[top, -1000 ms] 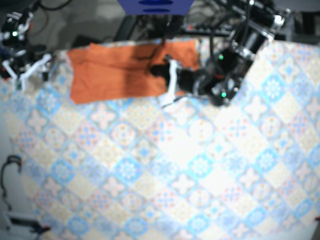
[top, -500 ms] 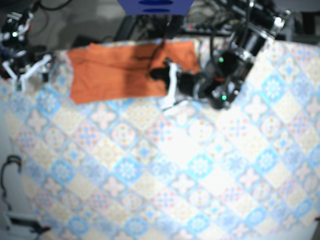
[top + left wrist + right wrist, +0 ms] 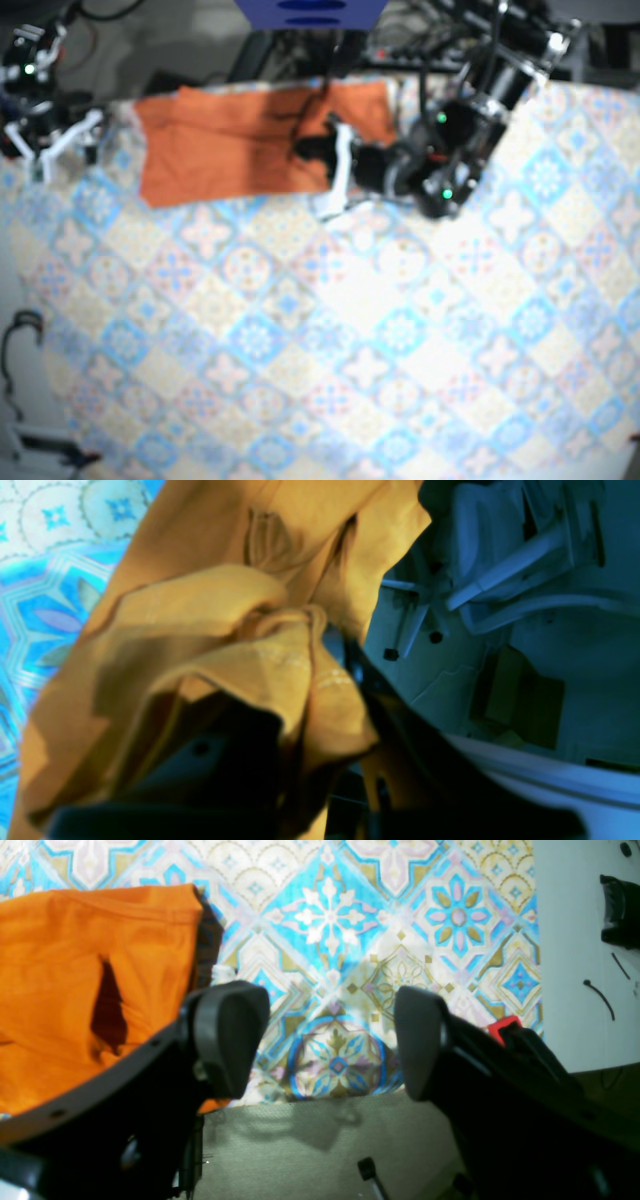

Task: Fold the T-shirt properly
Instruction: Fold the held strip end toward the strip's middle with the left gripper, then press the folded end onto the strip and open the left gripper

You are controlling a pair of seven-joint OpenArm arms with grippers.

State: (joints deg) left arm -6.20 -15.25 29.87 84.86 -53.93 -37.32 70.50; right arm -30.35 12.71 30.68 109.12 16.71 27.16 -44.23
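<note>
Left gripper (image 3: 322, 150), seemingly clamped on the orange fabric T-shirt (image 3: 220, 140), has crept left, starting a fold; right gripper (image 3: 330, 1035) gapes.

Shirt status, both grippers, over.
Left gripper shut on bunched shirt edge. Right gripper open over table, beside shirt, holding nothing. Shirt lies at table edge.

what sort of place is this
Likely a robotics lab: a left arm and right arm beside an orange T-shirt on a patterned tablecloth, with cables behind.
</note>
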